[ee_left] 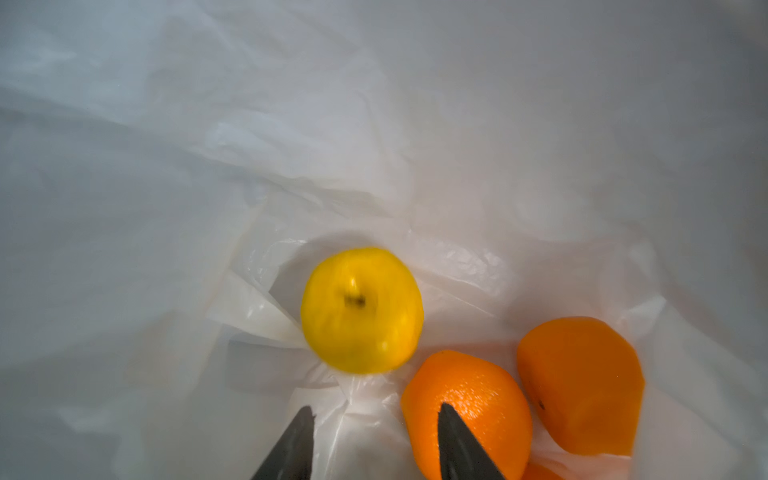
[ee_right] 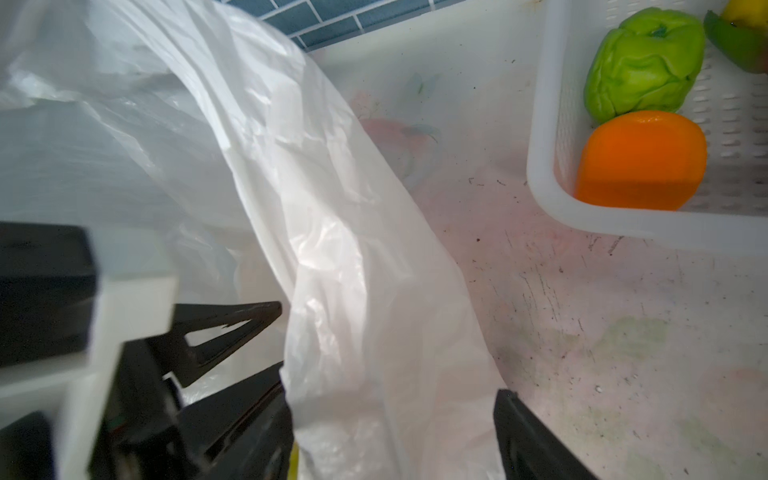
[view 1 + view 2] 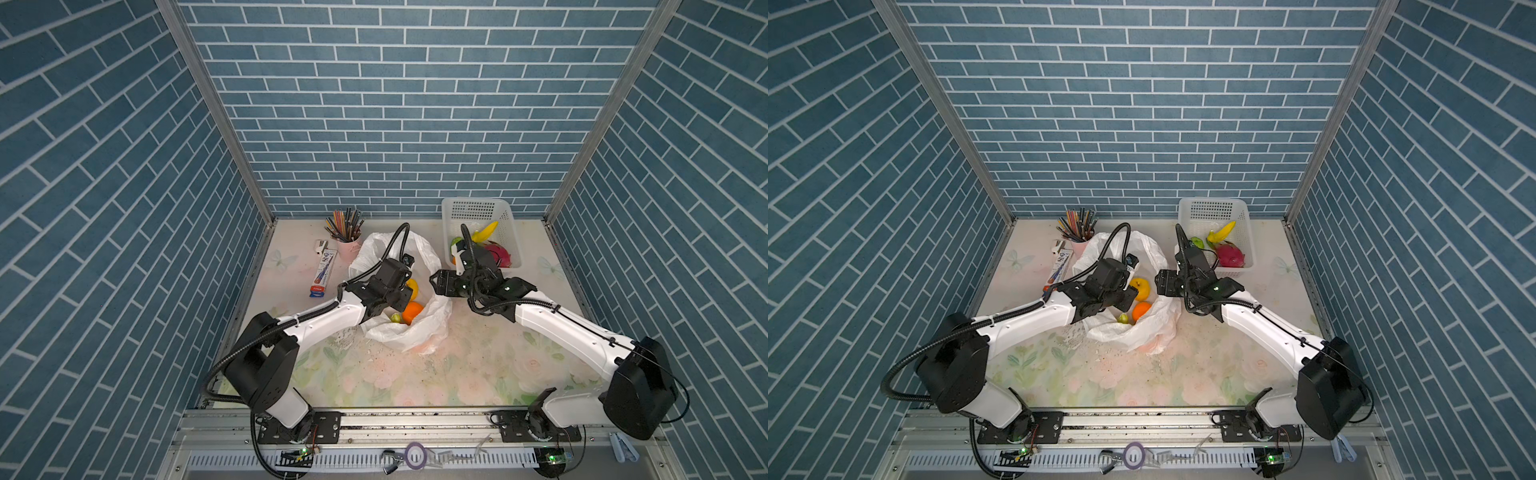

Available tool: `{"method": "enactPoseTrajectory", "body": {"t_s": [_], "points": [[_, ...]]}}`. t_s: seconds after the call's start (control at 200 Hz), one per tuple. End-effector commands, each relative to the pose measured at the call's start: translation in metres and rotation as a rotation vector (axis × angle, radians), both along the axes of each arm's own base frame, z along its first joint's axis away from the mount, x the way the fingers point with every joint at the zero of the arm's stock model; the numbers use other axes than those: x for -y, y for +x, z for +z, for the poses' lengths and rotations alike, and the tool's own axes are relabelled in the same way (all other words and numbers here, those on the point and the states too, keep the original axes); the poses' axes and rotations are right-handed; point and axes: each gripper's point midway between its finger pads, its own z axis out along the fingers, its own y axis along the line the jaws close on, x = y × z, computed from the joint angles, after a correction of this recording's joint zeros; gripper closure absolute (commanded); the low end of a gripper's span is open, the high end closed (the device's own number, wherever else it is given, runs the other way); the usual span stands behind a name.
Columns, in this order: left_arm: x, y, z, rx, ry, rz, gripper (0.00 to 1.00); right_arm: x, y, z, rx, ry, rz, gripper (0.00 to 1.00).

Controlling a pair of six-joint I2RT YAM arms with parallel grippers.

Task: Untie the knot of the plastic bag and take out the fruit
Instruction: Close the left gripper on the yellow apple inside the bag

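So the left gripper [image 1: 376, 413] is hovering part-open and empty inside the plastic bag [image 3: 432, 328] mid-table, right by an orange [image 1: 482, 386]. The right gripper [image 2: 392, 388] is straddling the bag wall, wide. Worry: grabbing film with the fruit and dragging the whole bag.

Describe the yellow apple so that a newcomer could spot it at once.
Find the white bag lying open mid-table, left of the basket. Inside it lies the apple, next to oranges. It is the only yellow fruit in the bag, with a dark stem dimple.
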Motion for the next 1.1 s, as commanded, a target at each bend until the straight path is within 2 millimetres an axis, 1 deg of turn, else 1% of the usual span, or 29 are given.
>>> {"method": "enactPoseTrajectory", "body": {"t_s": [0.0, 0.04, 0.105, 0.175, 0.225, 0.28, 0.355, 0.435, 0.5, 0.67, 0.815, 0.99, 1.095], "points": [[0.006, -0.01, 0.024, 0.035, -0.103, -0.046, 0.51, 0.007, 0.002, -0.012, -0.026, -0.033, -0.038, 0.24], [0.006, -0.012, 0.031, 0.055, -0.122, -0.058, 0.51, 0.007, 0.002, -0.016, -0.034, -0.037, -0.039, 0.24], [0.001, -0.014, 0.035, 0.081, -0.13, -0.052, 0.51, 0.007, 0.001, -0.019, -0.048, -0.037, -0.042, 0.24], [-0.004, -0.013, 0.033, 0.087, -0.116, -0.038, 0.51, 0.002, -0.003, -0.014, -0.048, -0.017, -0.006, 0.25], [-0.005, -0.011, 0.031, 0.082, -0.104, -0.03, 0.5, 0.002, -0.007, -0.017, -0.054, -0.015, 0.013, 0.26], [-0.003, -0.009, 0.03, 0.078, -0.101, -0.025, 0.46, 0.008, -0.012, -0.029, -0.073, -0.045, 0.01, 0.27], [0.003, -0.002, 0.029, 0.082, -0.11, -0.021, 0.37, 0.017, -0.019, -0.046, -0.113, -0.087, -0.004, 0.29], [0.008, 0.01, 0.026, 0.094, -0.109, -0.006, 0.34, 0.017, -0.023, -0.053, -0.129, -0.081, 0.003, 0.3], [0.012, 0.02, 0.022, 0.097, -0.106, 0.013, 0.33, 0.014, -0.023, -0.052, -0.13, -0.06, 0.007, 0.3], [0.02, 0.05, 0.002, 0.09, -0.11, 0.058, 0.32, 0.008, -0.022, -0.047, -0.125, -0.039, 0.019, 0.31], [0.027, 0.07, -0.015, 0.085, -0.088, 0.061, 0.29, 0.007, -0.021, -0.043, -0.12, -0.033, 0.021, 0.31], [0.041, 0.081, -0.035, 0.074, -0.081, 0.01, 0.16, 0.007, -0.02, -0.041, -0.112, -0.03, 0.023, 0.31], [0.043, 0.088, -0.052, 0.06, -0.049, 0.01, 0.14, 0.006, -0.02, -0.04, -0.11, -0.027, 0.023, 0.31]]}}
